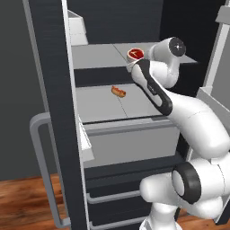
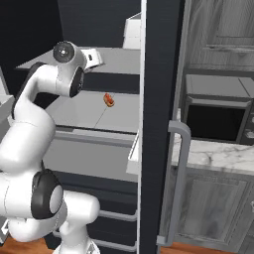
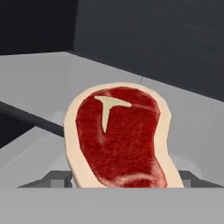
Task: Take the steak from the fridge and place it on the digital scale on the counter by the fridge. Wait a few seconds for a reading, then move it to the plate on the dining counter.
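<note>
Kitchen setting, wood floor [image 1: 22, 202] underfoot; base parked at the open fridge [image 1: 54, 112].

- Fridge: dark grey body, dark interior with light grey shelves. Its door edge stands upright to the left of the gripper in the left base view and to the right of it in the right base view. The tubular door handle [image 1: 42, 170] sits well below and outboard of the gripper.
- Arm [image 1: 197, 126]: white with dark joints, reaching forward and up into the fridge cavity at the level of the upper shelf [image 1: 99, 56].
- Off to the gripper's right, beyond the door: grey cabinet fronts [image 2: 218, 25], a marble counter [image 2: 213, 154] and a dark microwave [image 2: 213, 121] standing on it. All well apart from the gripper.
- Drawer [image 1: 130, 148]: closed front, below the gripper, under the lower shelf [image 1: 103, 105].
- Sausage in a bun [image 1: 118, 91]: lies on the lower shelf, one level below the gripper and to its left, apart from it.
- Steak [image 3: 118, 135]: red centre with a pale T-shaped bone mark and a tan fat rim. It is on the upper shelf, right at the gripper; in the left base view it [image 1: 135, 55] shows just above the wrist.
- Gripper [image 3: 122, 180]: the jaws stand wide apart, one dark finger tip [image 3: 59, 178] on each side of the steak's near end. The steak's rim overlaps both tips; whether they press on it I cannot tell.
</note>
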